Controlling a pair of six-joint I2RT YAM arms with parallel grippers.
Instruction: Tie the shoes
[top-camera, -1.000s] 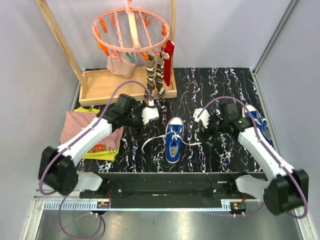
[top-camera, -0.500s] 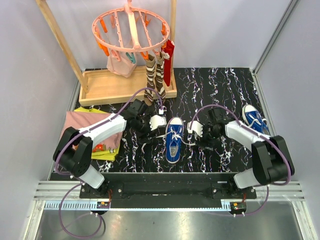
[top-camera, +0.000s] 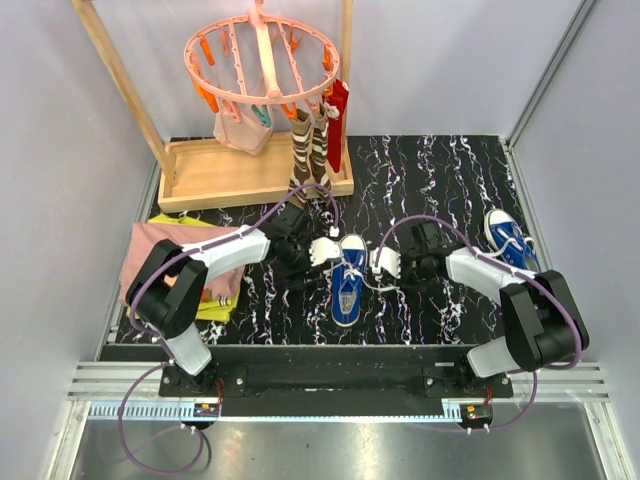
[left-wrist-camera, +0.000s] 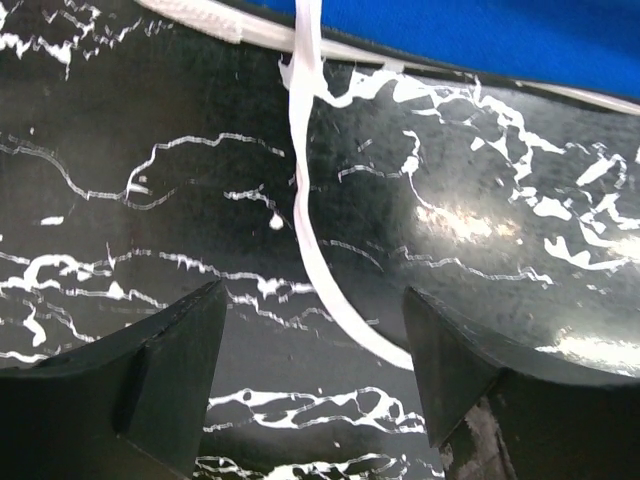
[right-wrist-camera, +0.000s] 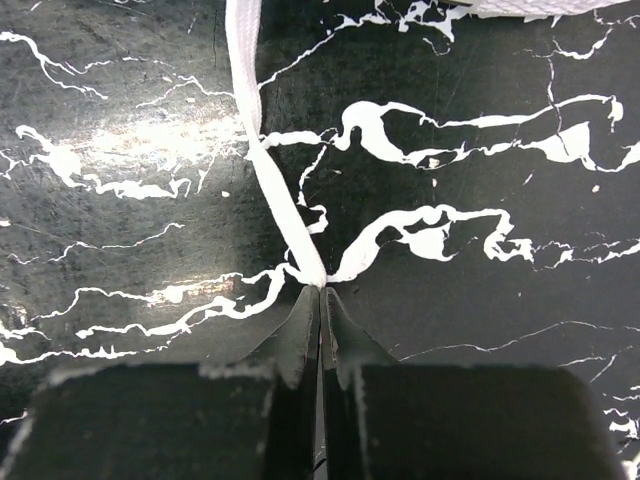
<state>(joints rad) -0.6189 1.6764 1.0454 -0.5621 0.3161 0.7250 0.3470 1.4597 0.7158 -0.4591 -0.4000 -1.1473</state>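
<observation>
**Centre shoe** (top-camera: 347, 280): blue canvas with white sole, standing on the black marbled table (top-camera: 450, 180) between the two grippers. Laces untied, trailing out to either side.

**Second shoe** (top-camera: 510, 237): near the table's right edge, just beside the right forearm, not held.

**Right gripper** (top-camera: 383, 263): just beside the centre shoe, low against the table. Fingers pressed together, pinching the right lace (right-wrist-camera: 262, 150) at the very tips.

**Left gripper** (top-camera: 325, 250): fingers (left-wrist-camera: 170, 350) spread, straddling the left lace (left-wrist-camera: 305, 150) lying flat between them. Nothing gripped.

**Risks, as judged:**
- Tip-only pinch on a thin, flat lace — likely to slip free under a sharp pull.
- Light shoe, unanchored — liable to drag or tip under a one-sided tug.
- Possible scrape on the table, or an outright miss of the lace, on closing the left fingers this low.
- Tangling of the slack around either finger during crossing.
</observation>
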